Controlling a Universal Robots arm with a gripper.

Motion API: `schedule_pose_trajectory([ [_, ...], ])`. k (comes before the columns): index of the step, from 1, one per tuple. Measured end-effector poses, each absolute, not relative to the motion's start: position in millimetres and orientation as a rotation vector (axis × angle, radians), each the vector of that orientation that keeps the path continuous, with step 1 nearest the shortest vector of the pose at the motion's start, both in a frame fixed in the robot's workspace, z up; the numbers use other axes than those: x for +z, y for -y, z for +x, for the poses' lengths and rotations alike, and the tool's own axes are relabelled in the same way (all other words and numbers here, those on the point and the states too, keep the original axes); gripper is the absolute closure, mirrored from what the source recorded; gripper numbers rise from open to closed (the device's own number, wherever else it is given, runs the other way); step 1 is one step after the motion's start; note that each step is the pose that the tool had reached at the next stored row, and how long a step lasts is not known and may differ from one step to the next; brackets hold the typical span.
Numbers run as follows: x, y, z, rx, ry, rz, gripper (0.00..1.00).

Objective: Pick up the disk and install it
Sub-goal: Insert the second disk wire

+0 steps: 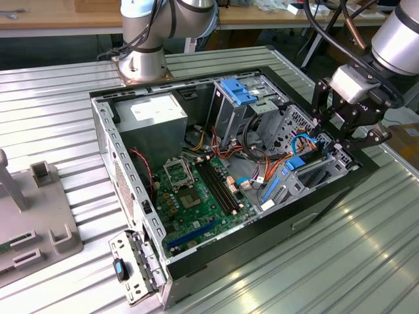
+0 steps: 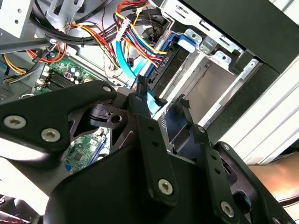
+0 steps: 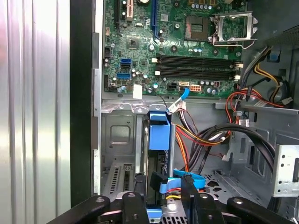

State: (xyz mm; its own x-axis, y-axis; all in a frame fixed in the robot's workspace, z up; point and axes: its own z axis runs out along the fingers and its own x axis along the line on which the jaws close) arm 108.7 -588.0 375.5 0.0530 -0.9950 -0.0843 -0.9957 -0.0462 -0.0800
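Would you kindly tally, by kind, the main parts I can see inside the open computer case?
Green circuit board: 1
Grey metal box with a white sticker: 1
Disk with blue rails: 1
Light-blue latch piece: 1
Total: 4

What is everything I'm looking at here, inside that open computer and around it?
Open black and grey metal computer case: one, on the ribbed metal table.
Green motherboard: one, on the case floor.
Large grey metal box with white sticker: one, far corner of the case.
Light-blue plastic latch piece: one, atop the rear metal cage.
Disk with blue plastic rails: one, dark, standing on edge in the drive bay, under the tool.
Red, orange, yellow and black cables: a bundle, beside the bay.
Grey plastic fixture: one, exterior view's left.
Robot arm base: one, silver, behind the case.
Black tool: one, over the bay.
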Motion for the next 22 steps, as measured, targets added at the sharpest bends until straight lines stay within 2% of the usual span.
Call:
schedule_pose_trajectory([
  [2,375.5,588.0,108.7,0.009,-2.085,-2.192,0.58],
  [3,375.5,588.0,108.7,0.009,-2.085,-2.192,0.65],
  [4,375.5,588.0,108.7,0.009,-2.085,-2.192,0.65],
  [6,375.5,588.0,108.7,0.009,-2.085,-2.192,0.77],
  [7,375.5,588.0,108.7,0.009,-2.085,-2.192,0.79],
  [12,375.5,588.0,108.7,0.009,-2.085,-2.192,0.79],
  [14,375.5,588.0,108.7,0.008,-2.086,-2.192,0.84],
  [22,375.5,588.0,108.7,0.008,-2.086,-2.192,0.84],
])
